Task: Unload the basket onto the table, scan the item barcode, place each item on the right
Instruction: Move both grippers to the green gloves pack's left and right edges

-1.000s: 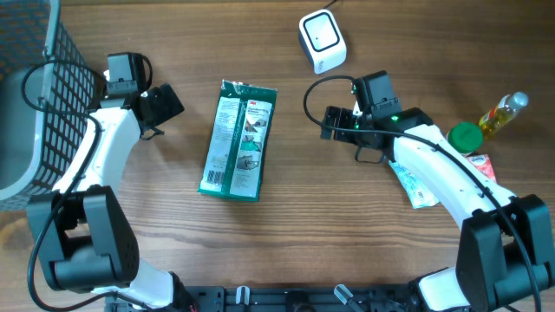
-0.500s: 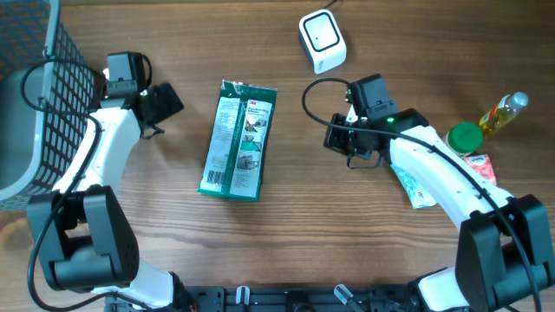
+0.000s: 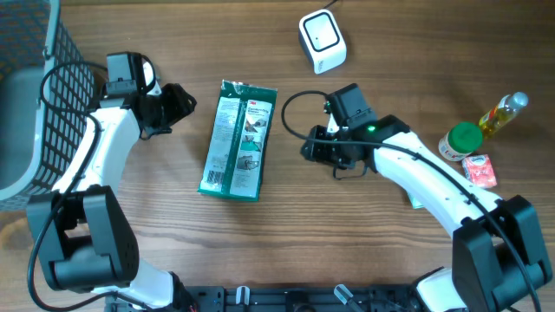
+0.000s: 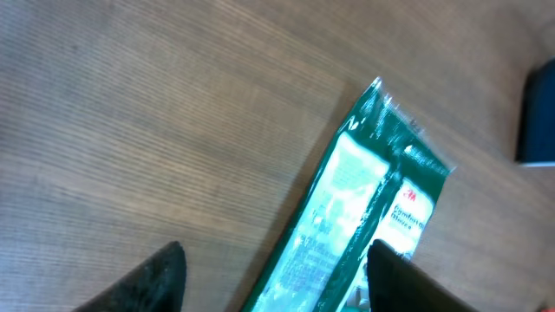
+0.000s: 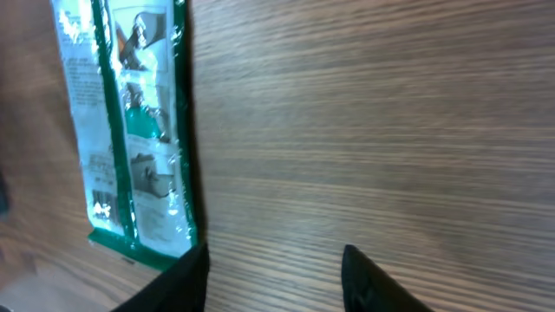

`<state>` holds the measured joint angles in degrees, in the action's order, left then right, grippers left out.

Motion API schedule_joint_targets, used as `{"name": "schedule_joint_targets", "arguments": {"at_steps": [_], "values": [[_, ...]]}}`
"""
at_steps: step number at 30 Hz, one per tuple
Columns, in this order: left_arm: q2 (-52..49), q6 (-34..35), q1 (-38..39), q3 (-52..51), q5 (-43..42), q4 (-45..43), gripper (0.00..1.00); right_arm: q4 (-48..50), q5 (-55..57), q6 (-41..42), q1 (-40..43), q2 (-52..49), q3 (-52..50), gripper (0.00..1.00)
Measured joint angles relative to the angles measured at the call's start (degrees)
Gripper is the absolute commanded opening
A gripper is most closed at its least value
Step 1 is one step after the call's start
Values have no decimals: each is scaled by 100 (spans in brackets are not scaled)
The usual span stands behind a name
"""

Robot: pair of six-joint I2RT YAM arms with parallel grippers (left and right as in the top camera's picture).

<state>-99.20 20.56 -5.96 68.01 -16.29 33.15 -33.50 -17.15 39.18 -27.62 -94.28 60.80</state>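
The green packet [image 3: 238, 140] lies flat on the table [image 3: 286, 251], unheld, well apart from the white scanner [image 3: 322, 40]; the approach to grasp seems in hand; left gripper [image 3: 178, 102] and right gripper [image 3: 312, 149] flank it, jaws apart, empty; next, probably pinch a long edge; bare wood leads to the scanner; the plastic basket [image 3: 52, 78] crowds the left.

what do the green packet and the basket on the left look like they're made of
The packet looks like thin glossy plastic film: crimped ends, and glare on its printed face. The basket looks like grey moulded plastic: a smooth, thick rim and slotted sides.
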Motion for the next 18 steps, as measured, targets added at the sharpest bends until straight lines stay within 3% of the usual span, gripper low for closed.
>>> {"name": "schedule_joint_targets", "arguments": {"at_steps": [6, 7, 8, 9, 10, 18], "values": [[0, -13, 0, 0, 306, 267, 100, 310, 0, 26, -348, 0, 0, 61], [0, -13, 0, 0, 317, 269, 84, 332, 0, 31, -387, 0, 0, 61], [0, -13, 0, 0, 317, 267, 59, 354, 4, 48, -433, 0, 0, 61], [-2, -15, 0, 0, 319, 271, 18, 365, 28, 72, -483, 0, 0, 62], [0, -11, 0, 0, 334, 273, 4, 378, 55, 116, -522, 0, 0, 65], [-212, -44, 223, -166, 407, -262, 4, 472, 518, 393, -588, 0, -39, 74]]}}
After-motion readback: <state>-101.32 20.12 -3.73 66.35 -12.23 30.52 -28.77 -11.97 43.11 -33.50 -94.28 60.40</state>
